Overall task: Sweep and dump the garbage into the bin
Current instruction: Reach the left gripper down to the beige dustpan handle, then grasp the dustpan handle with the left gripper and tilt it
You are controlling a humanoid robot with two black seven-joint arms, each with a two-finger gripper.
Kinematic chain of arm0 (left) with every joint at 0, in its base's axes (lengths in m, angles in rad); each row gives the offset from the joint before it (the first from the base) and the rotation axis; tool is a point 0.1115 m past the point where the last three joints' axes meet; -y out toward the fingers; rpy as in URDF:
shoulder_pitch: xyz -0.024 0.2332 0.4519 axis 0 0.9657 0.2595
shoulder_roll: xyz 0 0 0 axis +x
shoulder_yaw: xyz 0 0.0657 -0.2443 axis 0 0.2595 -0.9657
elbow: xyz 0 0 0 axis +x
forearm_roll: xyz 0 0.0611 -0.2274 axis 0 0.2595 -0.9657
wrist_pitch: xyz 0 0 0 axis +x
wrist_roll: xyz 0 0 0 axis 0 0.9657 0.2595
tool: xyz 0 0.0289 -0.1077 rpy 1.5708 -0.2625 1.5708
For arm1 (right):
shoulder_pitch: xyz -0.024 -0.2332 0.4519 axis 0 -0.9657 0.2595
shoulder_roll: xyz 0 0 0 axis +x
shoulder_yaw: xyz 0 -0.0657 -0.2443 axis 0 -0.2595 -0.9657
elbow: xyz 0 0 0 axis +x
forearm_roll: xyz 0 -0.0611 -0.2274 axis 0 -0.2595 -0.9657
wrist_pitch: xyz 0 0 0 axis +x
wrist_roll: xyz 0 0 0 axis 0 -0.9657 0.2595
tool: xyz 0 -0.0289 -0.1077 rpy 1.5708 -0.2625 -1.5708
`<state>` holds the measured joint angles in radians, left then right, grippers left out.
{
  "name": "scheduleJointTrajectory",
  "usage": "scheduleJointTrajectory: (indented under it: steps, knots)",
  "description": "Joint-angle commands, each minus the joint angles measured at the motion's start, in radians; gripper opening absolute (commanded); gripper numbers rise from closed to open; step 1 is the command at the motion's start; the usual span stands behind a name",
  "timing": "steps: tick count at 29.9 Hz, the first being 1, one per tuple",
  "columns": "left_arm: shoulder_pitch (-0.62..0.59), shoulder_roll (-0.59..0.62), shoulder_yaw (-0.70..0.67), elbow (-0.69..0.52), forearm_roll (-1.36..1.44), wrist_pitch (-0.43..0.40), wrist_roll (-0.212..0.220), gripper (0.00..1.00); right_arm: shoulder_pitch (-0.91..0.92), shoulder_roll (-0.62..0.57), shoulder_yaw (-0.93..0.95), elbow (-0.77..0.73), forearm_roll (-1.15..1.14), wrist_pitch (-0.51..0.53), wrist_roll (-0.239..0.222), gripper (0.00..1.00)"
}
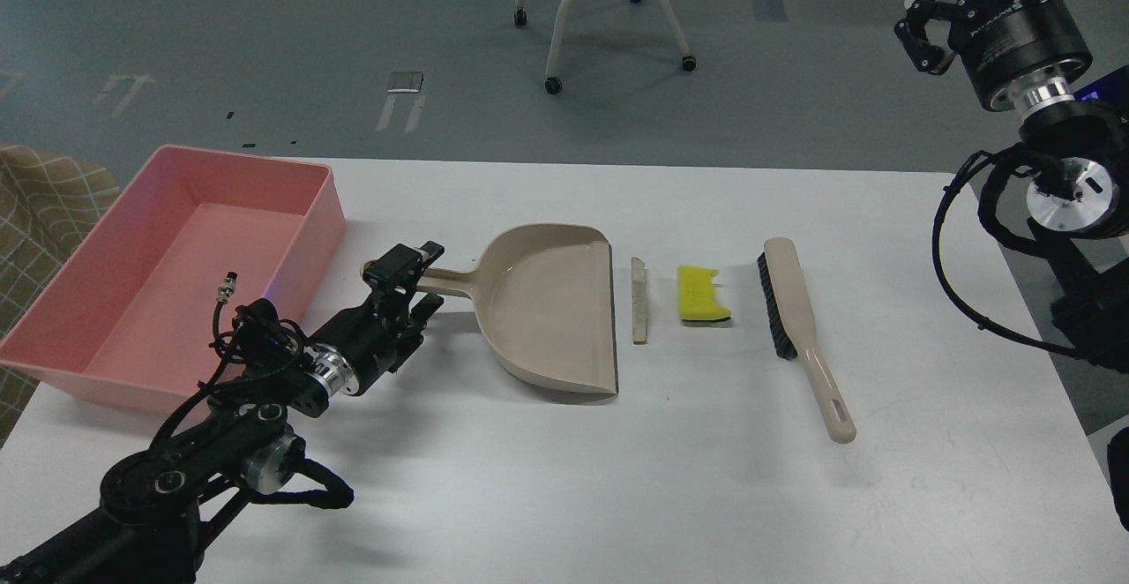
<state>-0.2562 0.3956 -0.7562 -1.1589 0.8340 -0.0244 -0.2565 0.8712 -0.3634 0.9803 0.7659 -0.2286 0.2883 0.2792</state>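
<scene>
white worktop [617,496] fills the frame, and the pink bin [79,337] sits at the left edge, empty as far as i can see. centre frame, the beige dustpan [547,310] lies flat, mouth facing right. the left gripper [414,280] is right at its handle, fingers around it, though whether they've clamped i cannot tell. right of centre lies the brush [798,319], untouched. the right gripper [926,24] hangs in the upper right corner, well apart, fingers spread with nothing between them. the yellow sponge piece [701,295] and the whitish slice [639,302] lie between pan and brush. by my reckoning nothing is swept yet, sweeping and dumping remain.
</scene>
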Motion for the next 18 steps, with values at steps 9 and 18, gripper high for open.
scheduleJointTrajectory:
  steps: [9, 18]
  knots:
    - [-0.006, -0.001, 0.005, 0.028, -0.004, 0.003, -0.024, 0.83, -0.003, -0.006, 0.000, 0.001, 0.000, 0.000, 0.000, 1.00]
    - [-0.014, -0.001, 0.006, 0.036, -0.004, 0.003, -0.053, 0.66, -0.003, -0.005, 0.000, 0.001, 0.000, 0.002, 0.000, 1.00]
